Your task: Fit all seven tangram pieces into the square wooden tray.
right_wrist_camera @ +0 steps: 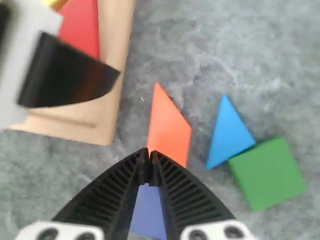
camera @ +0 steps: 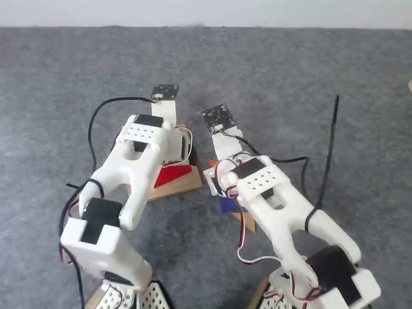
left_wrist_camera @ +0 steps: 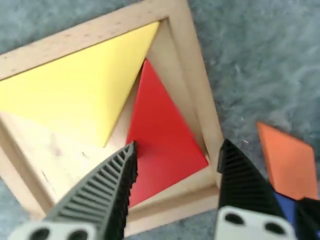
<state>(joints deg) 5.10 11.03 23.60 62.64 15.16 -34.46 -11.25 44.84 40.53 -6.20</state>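
The square wooden tray [left_wrist_camera: 197, 105] holds a large yellow triangle [left_wrist_camera: 75, 90] and a red triangle [left_wrist_camera: 160, 135] side by side. My left gripper [left_wrist_camera: 175, 160] hangs open just above the red triangle, one finger over each side of it. An orange parallelogram [right_wrist_camera: 167, 127] lies on the carpet just outside the tray [right_wrist_camera: 107, 75]. My right gripper [right_wrist_camera: 149, 152] is shut, its tips at the near corner of that orange piece, with a dark blue piece [right_wrist_camera: 147, 212] under its fingers. A light blue triangle [right_wrist_camera: 227, 132] and a green square [right_wrist_camera: 267, 172] touch each other beside it.
Grey carpet covers the table. In the high view the left arm [camera: 138, 154] stands over the tray [camera: 174, 183] and the right arm [camera: 264, 187] is close beside it. Black cables [camera: 331, 141] trail by the arms. The left arm's finger [right_wrist_camera: 65, 75] shows over the tray's edge.
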